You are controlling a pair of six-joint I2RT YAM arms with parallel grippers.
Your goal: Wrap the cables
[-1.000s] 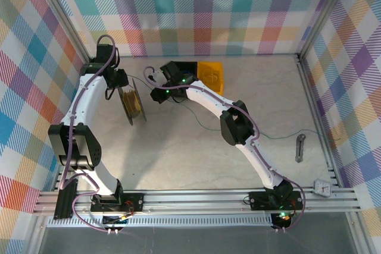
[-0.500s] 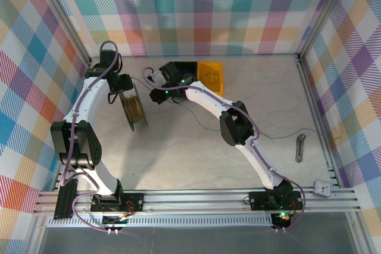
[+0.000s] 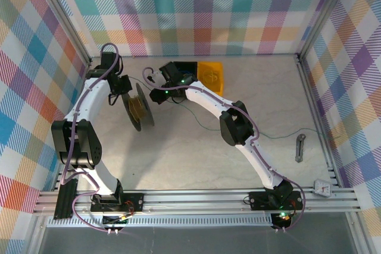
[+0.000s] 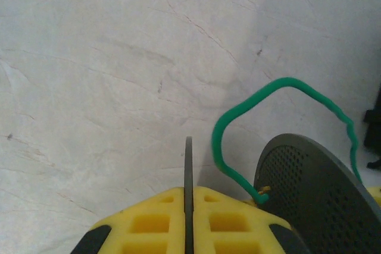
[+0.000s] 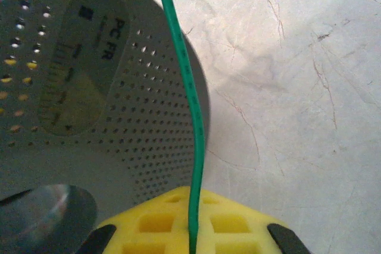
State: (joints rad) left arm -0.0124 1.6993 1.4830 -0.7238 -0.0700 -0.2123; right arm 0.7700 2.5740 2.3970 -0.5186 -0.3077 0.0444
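Judging by the long loose run across the table (image 3: 178,153), wrapping is barely started: the left gripper (image 4: 188,206) is clamped on the black spool (image 3: 140,110) rim, the right gripper (image 5: 192,209) pinches the green cable (image 5: 190,96) beside it, and most cable lies unwound.

The label (image 5: 77,66) on the black spool (image 5: 158,123)'s perforated flange reads "PC FR".

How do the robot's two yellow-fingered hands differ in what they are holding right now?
The left hand pinches the thin edge of a black perforated plastic spool; the right hand pinches a thin green cable. The left hand's load is stiff and flat, the right hand's thread-like and bending. Both hands are shut.
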